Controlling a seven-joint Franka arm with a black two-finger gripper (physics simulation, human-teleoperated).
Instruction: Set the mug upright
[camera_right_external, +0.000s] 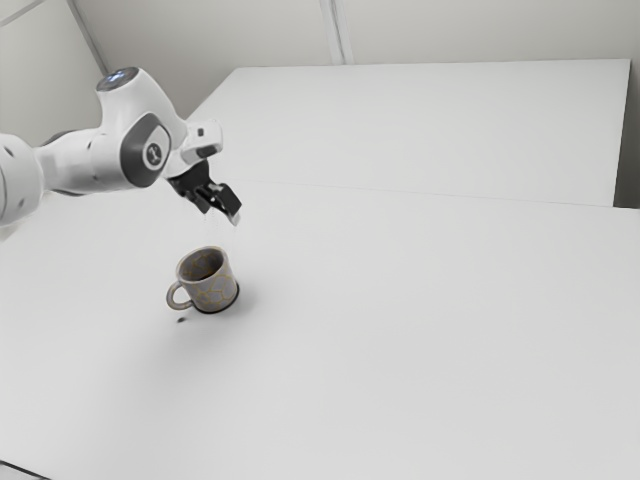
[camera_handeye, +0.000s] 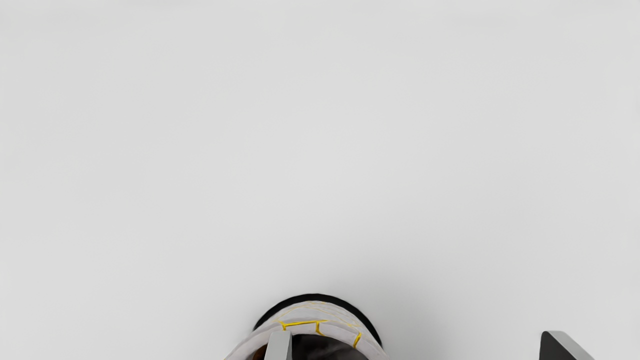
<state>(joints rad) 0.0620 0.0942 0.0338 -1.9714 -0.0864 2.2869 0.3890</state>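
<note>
And here's our mug (camera_right_external: 213, 288), upright on its base (camera_handeye: 314, 297) on the counter (camera_right_external: 400, 330), needing no prop, handle (camera_right_external: 172, 294) at eight o'clock in the exterior view; our gripper (camera_right_external: 222, 212) hangs above, fingers (camera_handeye: 279, 346) wide apart, gripping nothing.

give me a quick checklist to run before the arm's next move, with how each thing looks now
1. Mug upright on the table: ok, base down and mouth up.
2. Hand open: ok, its fingers stand wide apart.
3. Hand off the mug: ok, the exterior view shows a gap between them, with the hand higher.
4. Handle free of the fingers: ok, it sticks out toward the exterior view's left, below the hand.
5. Mug fully at rest: cannot tell from still pictures.
</note>
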